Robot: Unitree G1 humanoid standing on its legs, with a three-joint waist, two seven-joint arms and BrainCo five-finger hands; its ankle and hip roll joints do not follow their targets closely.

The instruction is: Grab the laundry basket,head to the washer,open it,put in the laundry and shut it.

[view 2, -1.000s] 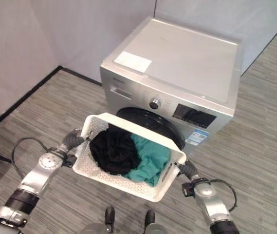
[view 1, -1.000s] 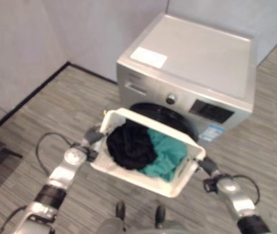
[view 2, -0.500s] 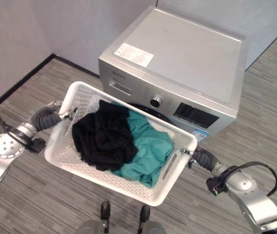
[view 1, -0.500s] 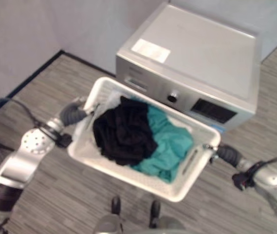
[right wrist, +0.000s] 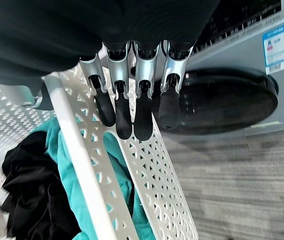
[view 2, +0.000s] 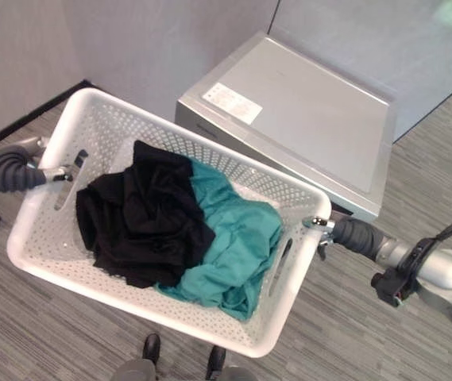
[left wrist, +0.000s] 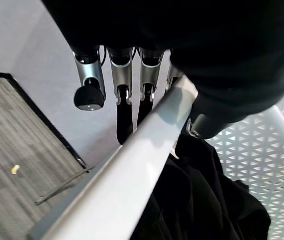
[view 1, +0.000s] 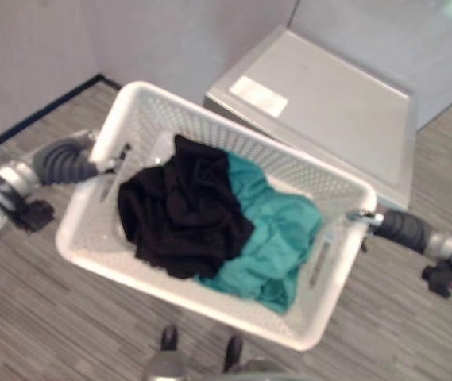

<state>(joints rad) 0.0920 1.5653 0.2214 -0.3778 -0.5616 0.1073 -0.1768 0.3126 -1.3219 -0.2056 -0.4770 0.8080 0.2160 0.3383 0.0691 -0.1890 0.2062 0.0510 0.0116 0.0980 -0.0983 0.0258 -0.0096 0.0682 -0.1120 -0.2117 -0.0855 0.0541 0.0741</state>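
Right hand (right wrist: 132, 95) view shows the washer (right wrist: 241, 80) door shut.

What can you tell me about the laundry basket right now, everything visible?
The laundry basket is white perforated plastic, rectangular, with a slot handle in each short end. It is held off the floor in front of the washer, tilted. The left hand and the right hand each grip an end rim. Inside lie a black garment and a teal garment, side by side and overlapping.
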